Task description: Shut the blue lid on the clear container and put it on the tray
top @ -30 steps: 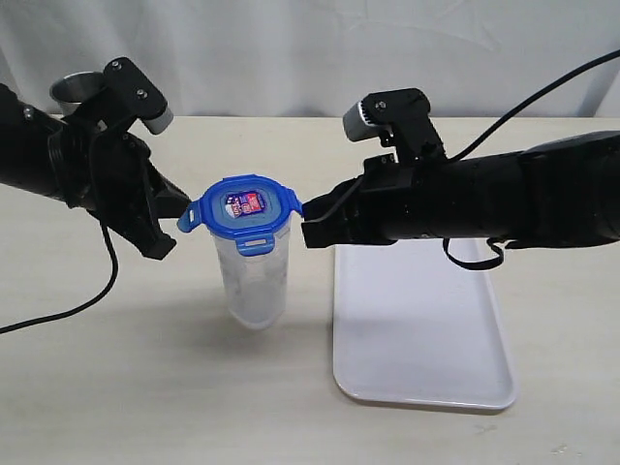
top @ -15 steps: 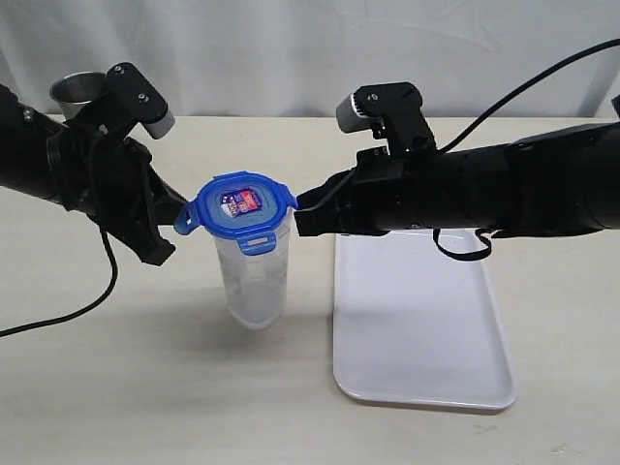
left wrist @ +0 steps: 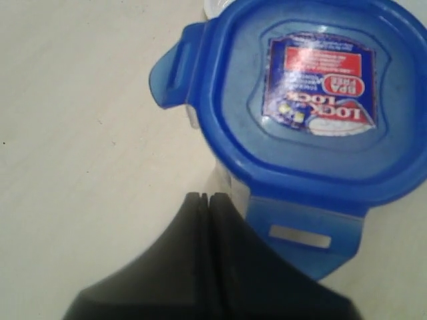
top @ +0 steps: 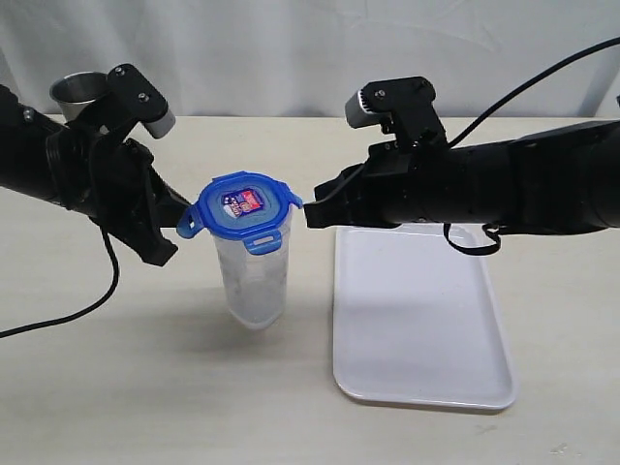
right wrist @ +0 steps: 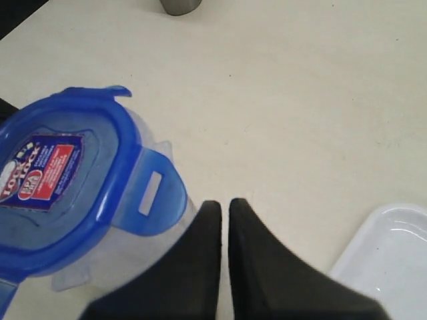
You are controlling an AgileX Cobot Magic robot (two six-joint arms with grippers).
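Note:
The blue lid [top: 244, 208] sits on top of the clear container [top: 254, 281], which stands upright on the table left of the tray [top: 417, 320]. Its snap tabs flare outward. My left gripper [top: 182, 217] is shut and empty, its tip right by the lid's left tab. In the left wrist view the shut fingertips [left wrist: 208, 197] rest just beside the lid [left wrist: 313, 100]. My right gripper [top: 310, 209] is also shut and empty, its tip at the lid's right edge. The right wrist view shows its tip [right wrist: 223, 203] next to a flared tab of the lid [right wrist: 60, 193].
A steel cup [top: 76, 90] stands at the back left behind the left arm. The white tray lies flat under the right arm, and its corner [right wrist: 393, 247] shows in the right wrist view. A white curtain backs the table.
The right gripper pushed left against the lid, nudging it and the container top leftward, then drew back right and a little up. The left gripper has barely moved.

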